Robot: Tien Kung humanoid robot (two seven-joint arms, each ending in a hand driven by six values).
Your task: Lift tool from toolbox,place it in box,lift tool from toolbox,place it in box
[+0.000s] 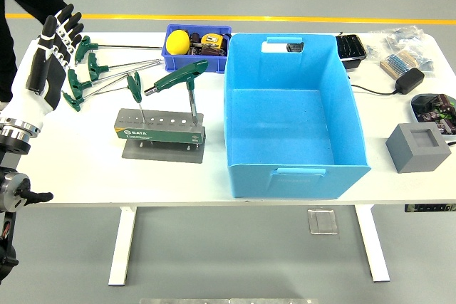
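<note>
High frontal view over table [85, 176]

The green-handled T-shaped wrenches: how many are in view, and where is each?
6. Two stand in the grey metal tool stand: a small one and a large one. Four lie flat beside the left hand. Others may be hidden.

White table [85, 179] on grey floor [228, 275] — yellow floor line [285, 19] behind.

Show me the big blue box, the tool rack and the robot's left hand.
big blue box [354, 170], head view, front right rim.
tool rack [160, 133], head view, green front label.
left hand [51, 58], head view, back of hand.
</note>
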